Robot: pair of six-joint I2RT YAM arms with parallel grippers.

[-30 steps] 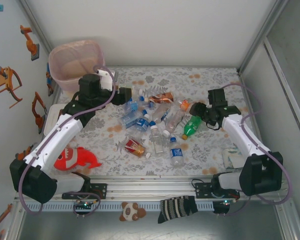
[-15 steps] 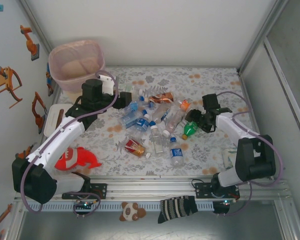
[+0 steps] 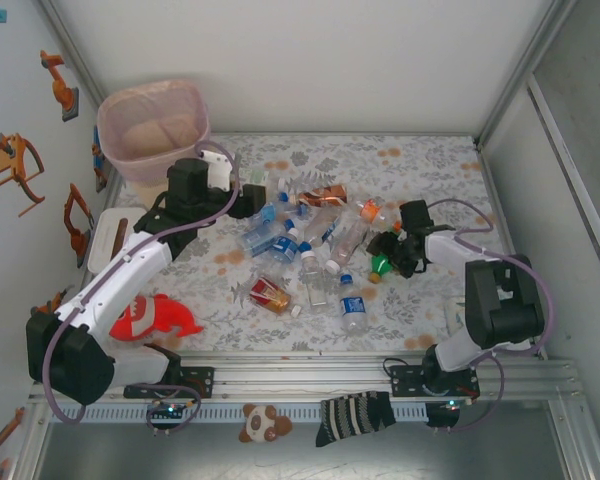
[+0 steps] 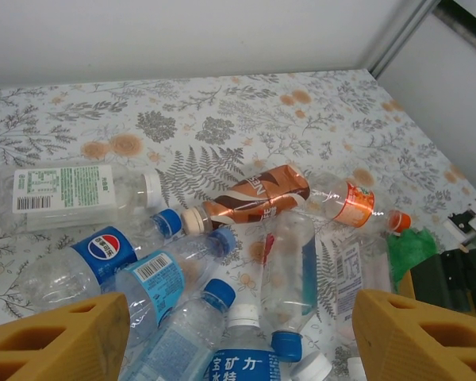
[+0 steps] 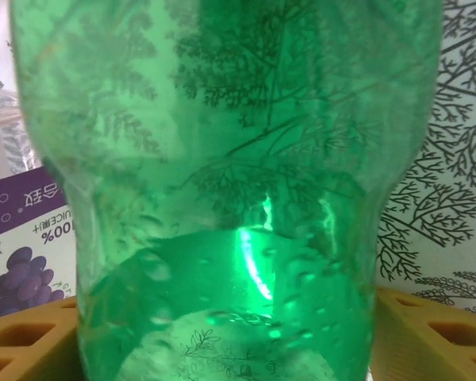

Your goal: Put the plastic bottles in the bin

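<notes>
While your left gripper (image 4: 239, 295) hangs wide open and empty over the bottles (image 3: 285, 243) heaped at the middle of the table (image 3: 420, 165), ready to pick, your right gripper (image 5: 222, 333) straddles 1 green bottle (image 5: 222, 159) at the heap's right edge. You cannot tell if it pinches. The bin (image 3: 150, 90) stands at the far left corner.

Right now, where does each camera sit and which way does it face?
Top external: above, behind the bases, looking down on table, bin, both arms.
Left wrist: facing right over the bottle pile; left gripper open, fingers at bottom corners.
Right wrist: close against the green bottle in the right gripper.
Shared: green bottle, all three.
</notes>
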